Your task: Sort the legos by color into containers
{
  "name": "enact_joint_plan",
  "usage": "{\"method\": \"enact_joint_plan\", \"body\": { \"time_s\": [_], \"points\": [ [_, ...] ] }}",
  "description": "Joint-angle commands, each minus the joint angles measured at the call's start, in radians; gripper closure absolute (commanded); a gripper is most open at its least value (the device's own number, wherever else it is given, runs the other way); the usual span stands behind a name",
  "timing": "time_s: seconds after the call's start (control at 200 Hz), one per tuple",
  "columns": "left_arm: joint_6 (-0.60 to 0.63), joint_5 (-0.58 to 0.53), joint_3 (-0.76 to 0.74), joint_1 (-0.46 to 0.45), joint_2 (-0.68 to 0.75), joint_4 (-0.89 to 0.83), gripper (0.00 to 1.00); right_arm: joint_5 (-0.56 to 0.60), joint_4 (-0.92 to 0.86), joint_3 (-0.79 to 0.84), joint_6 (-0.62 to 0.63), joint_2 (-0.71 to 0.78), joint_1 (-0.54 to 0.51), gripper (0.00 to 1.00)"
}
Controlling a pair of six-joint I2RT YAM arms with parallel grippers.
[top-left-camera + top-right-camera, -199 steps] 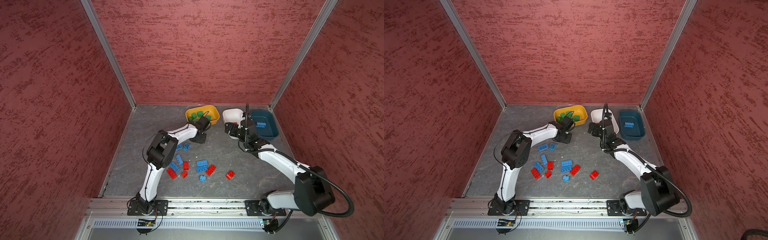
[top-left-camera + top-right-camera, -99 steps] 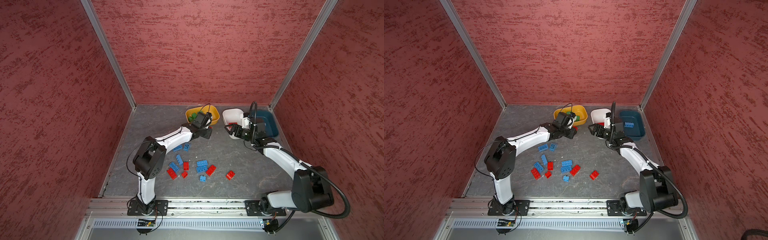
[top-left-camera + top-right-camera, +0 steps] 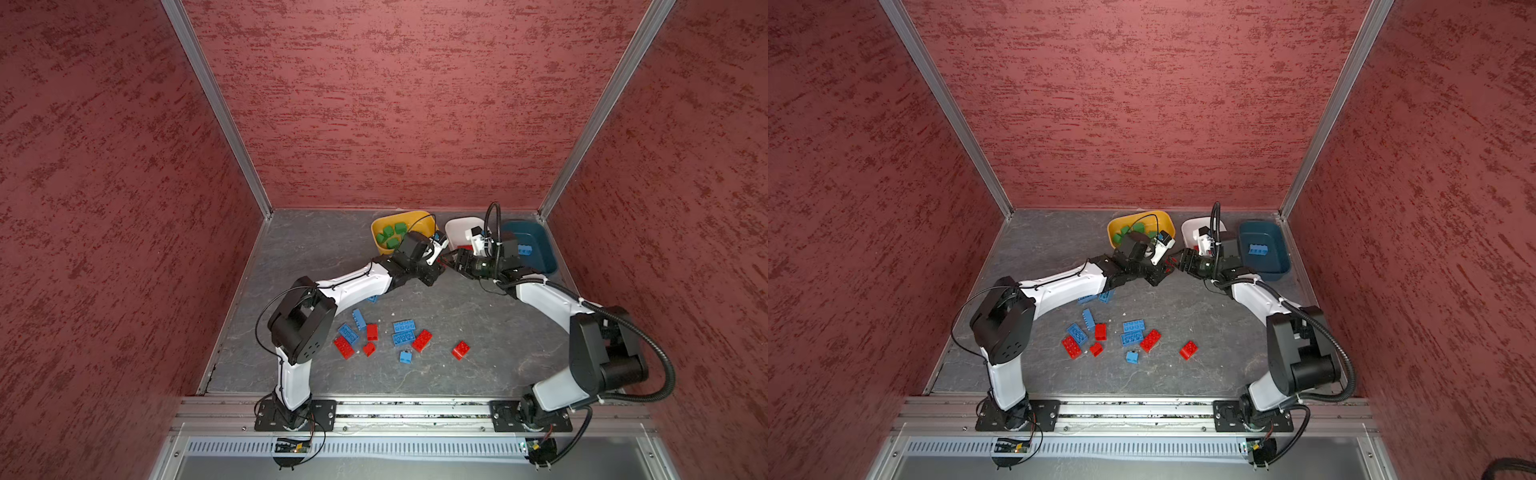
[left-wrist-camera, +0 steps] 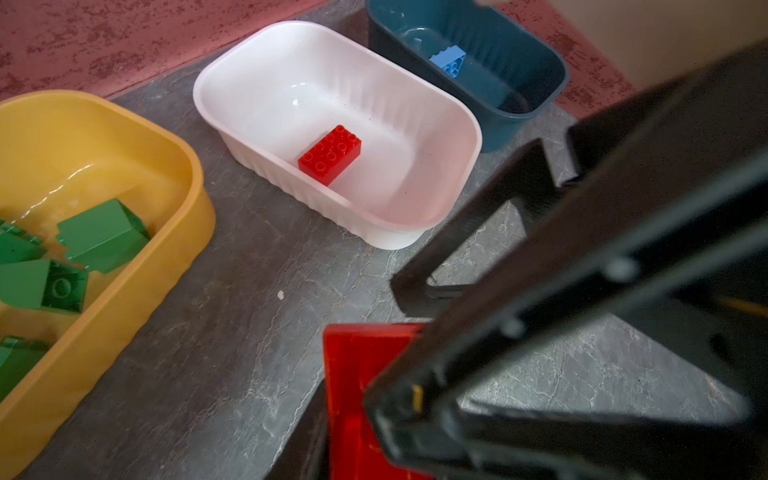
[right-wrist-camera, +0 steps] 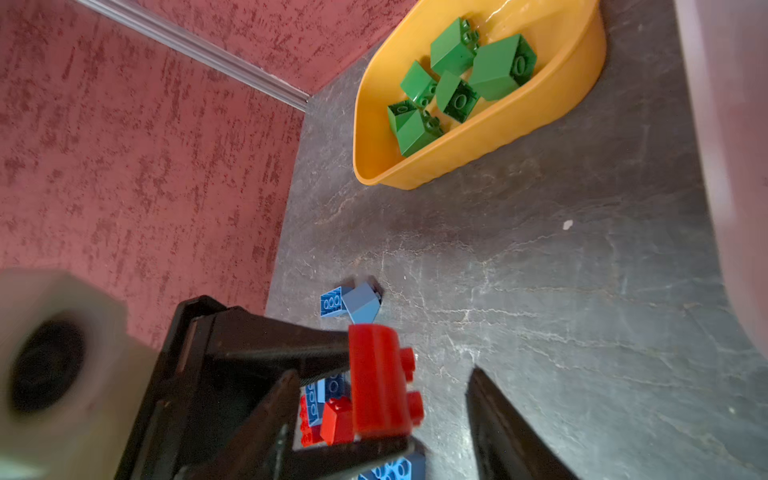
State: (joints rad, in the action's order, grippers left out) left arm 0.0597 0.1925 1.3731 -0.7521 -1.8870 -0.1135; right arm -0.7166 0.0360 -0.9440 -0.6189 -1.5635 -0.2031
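Both of your grippers have swung toward each other over the last second. They now meet tip to tip above the grey marbled floor [image 5: 561, 299], just in front of the gap between two of the tubs.

Your left gripper [image 3: 1165, 268] is clamped on a glossy red studded plastic brick [image 5: 378, 382]. Its black fingers [image 5: 270, 345] press on opposite faces of the brick.

Your right gripper [image 3: 1180, 261] has its jaws apart, straddling that same brick. In the right wrist view its dark finger [image 5: 507, 424] stands clear of the studs, with bare floor showing between. In the left wrist view its other finger crosses in front of the brick, and you cannot tell whether it touches.

- **Yellow tub:** the yellow-orange rounded-rectangle plastic tub [image 4: 137, 299] has smooth, faintly fluted walls. It holds a heap of green near-cubic bricks [image 5: 457, 83], tumbled at all angles with some hollow undersides up.
- **White tub:** the white ribbed plastic tub [image 4: 291, 183] sits beside the yellow one. It holds one red oblong brick [image 4: 330, 153] lying flat, studs up.
- **Teal tub:** the dark teal plastic tub [image 4: 532, 58] sits just beyond the white one. It holds a single light blue brick [image 4: 449, 62].
- **On the floor:** loose red and blue bricks [image 3: 399, 336] lie scattered on the nearer floor between the two arms, well apart from the tubs.
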Motion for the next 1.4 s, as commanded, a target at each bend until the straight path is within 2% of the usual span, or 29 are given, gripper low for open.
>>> {"method": "enact_joint_plan", "body": {
  "time_s": [0.0,0.316,0.586,0.661,0.796,0.832,0.882,1.027,1.142,1.307,1.398],
  "points": [
    [0.053,0.030,-0.019,-0.014,0.043,0.087,0.90,-0.043,0.021,-0.041,-0.016,-0.020,-0.002,0.45],
    [0.069,0.006,0.001,-0.017,0.024,0.076,0.90,-0.086,0.016,-0.013,0.010,-0.003,-0.002,0.60],
    [0.047,-0.012,0.013,-0.018,0.021,0.065,0.89,-0.018,0.042,0.011,0.008,0.025,0.000,0.89],
    [0.040,-0.032,0.028,-0.017,0.018,0.032,0.80,0.019,0.043,0.007,0.014,0.031,0.002,1.00],
    [0.003,-0.083,0.039,-0.007,0.017,-0.003,0.18,0.092,0.055,-0.003,0.010,0.031,0.023,1.00],
    [-0.001,-0.089,0.032,-0.004,0.021,0.002,0.09,0.116,0.061,-0.005,0.004,0.029,0.032,1.00],
    [-0.010,-0.098,0.016,0.000,0.030,0.009,0.01,0.153,0.075,-0.009,-0.008,0.024,0.049,1.00],
    [-0.033,-0.122,-0.056,0.012,0.072,0.025,0.00,0.212,0.100,-0.048,-0.004,-0.032,0.110,1.00],
    [-0.056,-0.141,-0.119,0.030,0.116,0.035,0.01,0.222,0.059,-0.139,0.026,-0.116,0.143,1.00],
    [-0.104,-0.160,-0.195,0.060,0.168,0.032,0.00,0.148,-0.009,-0.241,0.079,-0.189,0.142,1.00],
    [-0.145,-0.173,-0.234,0.079,0.194,0.033,0.01,0.144,-0.027,-0.226,0.116,-0.172,0.117,0.91]
  ]
}}
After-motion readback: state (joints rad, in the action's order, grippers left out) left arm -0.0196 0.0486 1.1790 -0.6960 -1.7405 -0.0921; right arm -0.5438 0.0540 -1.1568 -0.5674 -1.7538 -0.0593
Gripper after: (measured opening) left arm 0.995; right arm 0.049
